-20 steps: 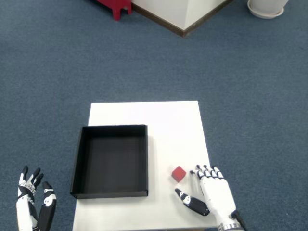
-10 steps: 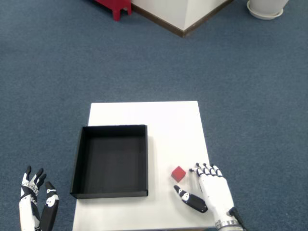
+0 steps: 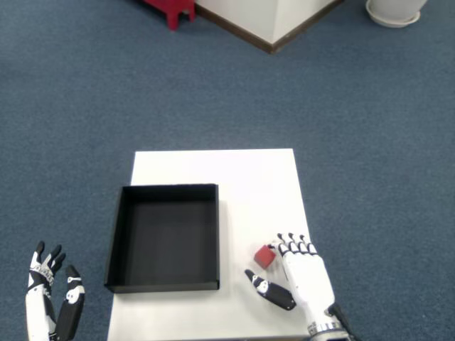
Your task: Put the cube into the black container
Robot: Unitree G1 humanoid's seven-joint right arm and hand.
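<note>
A small red cube (image 3: 264,256) rests on the white table (image 3: 242,177), just right of the black container (image 3: 165,237). The container is a shallow open square box with nothing inside. My right hand (image 3: 298,278) lies palm down at the table's near right. Its fingertips (image 3: 283,248) reach the cube's right side, and its thumb (image 3: 269,290) stretches out below the cube. The fingers are spread and hold nothing. Whether they touch the cube is unclear.
My left hand (image 3: 50,298) hovers open off the table's left edge, over blue carpet. A red stool (image 3: 169,8), a white wall corner (image 3: 270,21) and a white pot base (image 3: 394,11) stand far away at the top.
My right hand has slid forward and left, bringing its fingertips up against the cube's right side. The cube and the container have stayed put.
</note>
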